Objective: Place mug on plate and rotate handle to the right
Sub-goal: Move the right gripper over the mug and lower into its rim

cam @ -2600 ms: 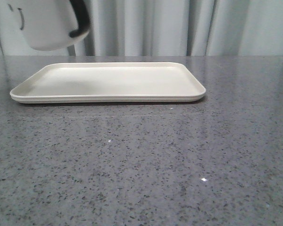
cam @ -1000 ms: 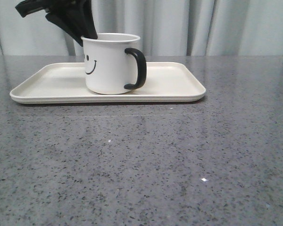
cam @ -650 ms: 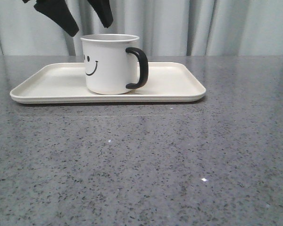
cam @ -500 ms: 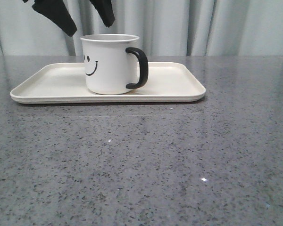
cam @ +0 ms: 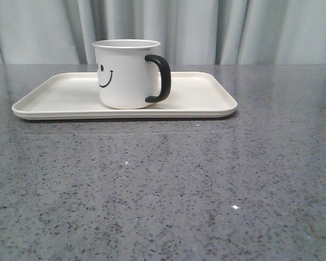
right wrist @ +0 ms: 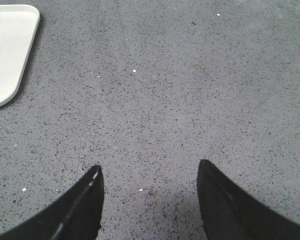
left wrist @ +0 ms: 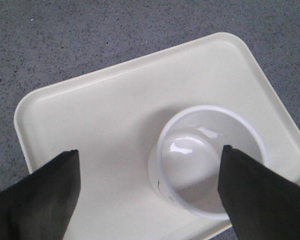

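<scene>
The white mug (cam: 125, 73) with a black smiley face stands upright on the cream plate (cam: 201, 95), left of its middle. Its black handle (cam: 160, 79) points right in the front view. In the left wrist view I look down into the mug (left wrist: 210, 160) on the plate (left wrist: 90, 115). My left gripper (left wrist: 150, 152) is open and empty, well above the mug, with one finger to each side of the view. My right gripper (right wrist: 149, 172) is open and empty over bare grey table; a plate corner (right wrist: 10, 50) shows in that view. Neither gripper shows in the front view.
The grey speckled table (cam: 168, 185) stretches in front of the plate and to its right. A pale curtain (cam: 233, 30) hangs behind the table.
My left gripper carried the mug down onto the plate, let go with the handle pointing right, then rose out of the top of the front view. The mug has stayed still since.
</scene>
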### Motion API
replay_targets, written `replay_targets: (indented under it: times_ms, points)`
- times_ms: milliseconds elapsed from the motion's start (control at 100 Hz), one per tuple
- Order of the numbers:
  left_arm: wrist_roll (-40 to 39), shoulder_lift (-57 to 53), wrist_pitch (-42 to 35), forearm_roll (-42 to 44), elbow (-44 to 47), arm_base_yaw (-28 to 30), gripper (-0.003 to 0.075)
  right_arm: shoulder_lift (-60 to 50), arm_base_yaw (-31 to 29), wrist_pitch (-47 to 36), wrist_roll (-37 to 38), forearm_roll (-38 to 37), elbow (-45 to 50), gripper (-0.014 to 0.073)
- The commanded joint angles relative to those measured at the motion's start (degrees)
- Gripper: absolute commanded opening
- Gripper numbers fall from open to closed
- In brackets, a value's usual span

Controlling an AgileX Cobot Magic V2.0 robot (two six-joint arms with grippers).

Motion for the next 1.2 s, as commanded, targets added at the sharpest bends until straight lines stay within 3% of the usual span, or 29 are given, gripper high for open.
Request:
replay_targets:
  times_ms: [0, 260, 530, 670, 990, 1190]
  points:
    - [-0.3, -6.9, -6.8, 0.3, 5.0, -0.1, 0.0554, 0.7, 0.1, -4.1, -0.5, 0.8, -2.0, 0.0428]
    - [-0.4, -21.6, -14.2, 1.1, 24.5, 3.7, 0.0554, 1.1, 0.1, -3.6, -5.3, 7.3, -2.0, 0.0428]
    - [-0.4, -35.6, -16.2, 1.4, 39.1, 11.4, 0.0554, 9.3, 0.1, -4.1, -18.9, 27.7, -3.3, 0.0428]
    - [-0.4, -39.9, -16.0, 1.4, 42.3, 12.3, 0.0554, 16.6, 1.9, -4.5, -23.8, 33.3, -8.5, 0.0428]
    - [-0.4, -40.8, -15.6, 1.4, 43.3, 12.3, 0.0554, 35.2, 20.0, -11.6, -23.9, 31.3, -25.2, 0.0426]
    - [-0.4, -40.8, -15.6, 1.4, 43.3, 12.3, 0.0554, 48.2, 27.0, -14.0, -20.5, 26.4, -36.6, 0.0426]
